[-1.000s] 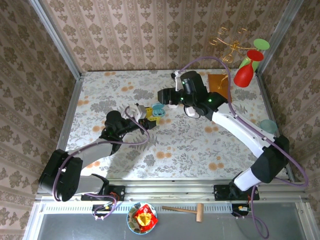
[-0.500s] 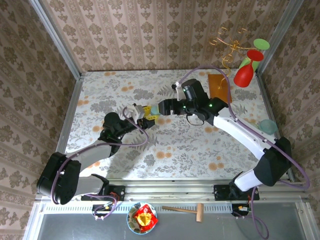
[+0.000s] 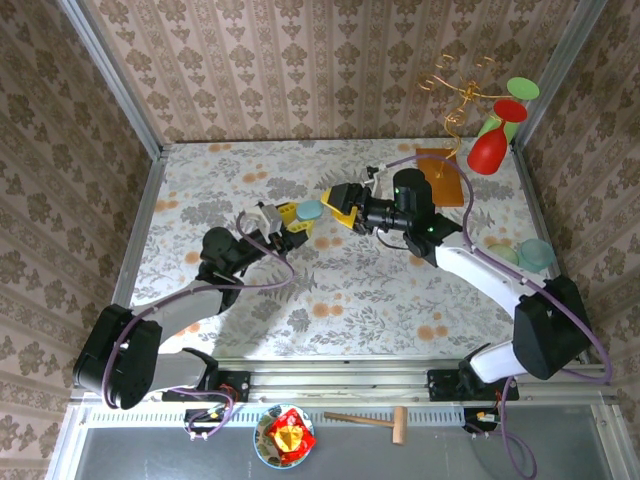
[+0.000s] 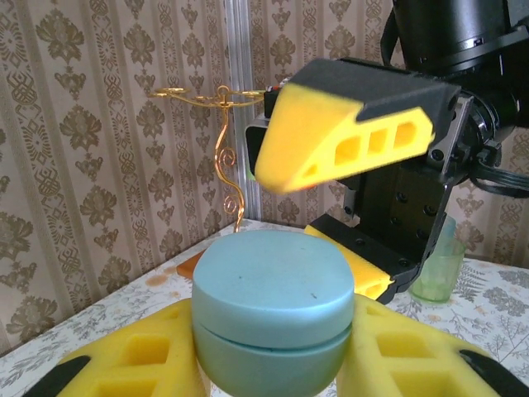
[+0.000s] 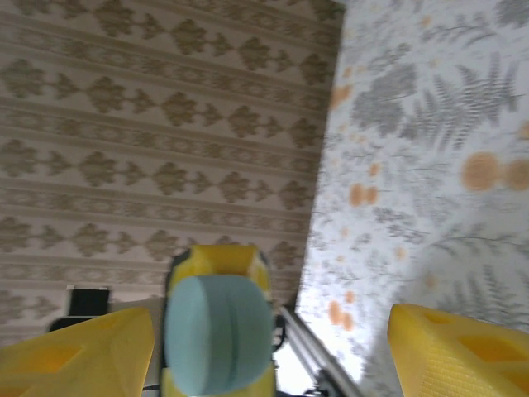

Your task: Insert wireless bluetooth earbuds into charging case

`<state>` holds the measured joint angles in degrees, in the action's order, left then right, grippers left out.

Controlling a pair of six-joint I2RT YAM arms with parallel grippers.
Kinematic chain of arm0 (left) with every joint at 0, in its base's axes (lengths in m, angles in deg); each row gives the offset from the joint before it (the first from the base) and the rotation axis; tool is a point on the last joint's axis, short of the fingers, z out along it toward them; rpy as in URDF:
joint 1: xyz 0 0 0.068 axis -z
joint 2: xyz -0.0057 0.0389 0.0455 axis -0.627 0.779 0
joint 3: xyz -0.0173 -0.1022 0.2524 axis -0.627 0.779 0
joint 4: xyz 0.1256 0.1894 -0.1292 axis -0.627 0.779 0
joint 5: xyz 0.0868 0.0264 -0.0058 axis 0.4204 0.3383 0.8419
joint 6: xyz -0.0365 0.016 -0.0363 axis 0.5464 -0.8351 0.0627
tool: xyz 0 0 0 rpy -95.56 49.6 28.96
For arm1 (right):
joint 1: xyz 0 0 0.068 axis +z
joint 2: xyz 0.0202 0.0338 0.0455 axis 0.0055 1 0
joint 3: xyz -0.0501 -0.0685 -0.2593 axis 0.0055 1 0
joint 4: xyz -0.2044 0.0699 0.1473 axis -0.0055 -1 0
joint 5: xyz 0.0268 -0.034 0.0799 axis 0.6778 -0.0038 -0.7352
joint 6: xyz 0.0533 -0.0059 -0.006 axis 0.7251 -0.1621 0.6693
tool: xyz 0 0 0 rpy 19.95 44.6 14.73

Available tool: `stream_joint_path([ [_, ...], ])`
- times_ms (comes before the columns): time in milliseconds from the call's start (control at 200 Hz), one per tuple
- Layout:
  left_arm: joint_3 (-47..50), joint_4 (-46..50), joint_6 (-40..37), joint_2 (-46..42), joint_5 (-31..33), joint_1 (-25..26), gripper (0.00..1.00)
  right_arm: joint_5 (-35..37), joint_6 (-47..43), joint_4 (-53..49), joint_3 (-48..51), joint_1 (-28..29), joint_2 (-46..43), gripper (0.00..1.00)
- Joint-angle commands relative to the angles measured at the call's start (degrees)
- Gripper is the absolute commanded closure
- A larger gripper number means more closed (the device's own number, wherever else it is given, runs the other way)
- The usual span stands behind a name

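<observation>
Right now my left gripper (image 3: 302, 215) is closed firmly on the charging case (image 4: 273, 310), a smooth pale blue pebble with rounded edges, pinched at its 2 sides by my yellow foam-like fingers (image 4: 124, 364). It sits upright with the lid down on the seam, so I cannot tell what it holds. From above, the case hangs a little toward 11 o'clock of the table's middle. My right gripper (image 3: 332, 203) is just beside it at 3 o'clock, its 2 yellow fingers (image 5: 74, 351) spread wide with nothing between them. Through the left wrist camera, 1 of those fingers, wedge-shaped with cut-out holes, hovers above and behind the case; I cannot tell whether it touches. The table (image 3: 380, 300) wears a matte floral cloth. At 2 o'clock lies a flat orange mat (image 3: 440, 178), and past it in the far corner are a red goblet (image 3: 487, 153), a green goblet (image 3: 521, 89) and a thin curly gold wire stand (image 3: 455, 95). At 3 o'clock, by the right edge, stand a pale green cup (image 3: 505, 254) and a bluer cup (image 3: 537, 252), both translucent. At 6 o'clock, on the ledge below my bases, a bowl (image 3: 259, 448) holds a crumpled red and yellow wrapper (image 3: 285, 436), with a wooden mallet (image 3: 372, 420) lying at its 3 o'clock.
</observation>
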<state>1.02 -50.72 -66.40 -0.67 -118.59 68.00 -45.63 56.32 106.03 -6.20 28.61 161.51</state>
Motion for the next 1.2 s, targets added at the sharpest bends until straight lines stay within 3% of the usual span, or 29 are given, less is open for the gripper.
stream_joint_path([
  [0, -1.0, -2.8, 1.5, -0.4, 0.3, 0.0, 0.73, -4.4, 8.6, 12.7, 0.8, 0.5, 1.5, 0.27],
  [190, -1.2, -3.6, 3.1, 0.0, 1.1, 0.1, 0.73, -6.6, 13.6, 20.2, 1.1, 1.1, 4.5, 0.42],
  [620, -1.9, -3.6, 3.3, 1.4, 5.6, 0.1, 0.73, -9.0, 17.0, 23.8, 0.5, 2.8, 7.6, 0.42],
  [740, -2.1, -4.2, 3.8, 1.9, 5.5, 0.1, 0.73, -9.0, 18.1, 25.1, 0.6, 2.6, 7.8, 0.51],
  [905, -2.2, -3.8, 3.9, 1.9, 5.0, 0.1, 0.73, -8.4, 18.8, 25.7, 1.1, 2.1, 8.2, 0.7],
  [1060, -2.2, -3.8, 3.8, 2.0, 3.5, 0.1, 0.72, -8.2, 19.2, 26.2, 1.3, 2.0, 8.9, 0.75],
  [1195, -2.3, -3.9, 4.0, 2.0, 2.7, 0.1, 0.66, -7.7, 18.8, 25.9, 1.6, 2.0, 9.2, 0.77],
])
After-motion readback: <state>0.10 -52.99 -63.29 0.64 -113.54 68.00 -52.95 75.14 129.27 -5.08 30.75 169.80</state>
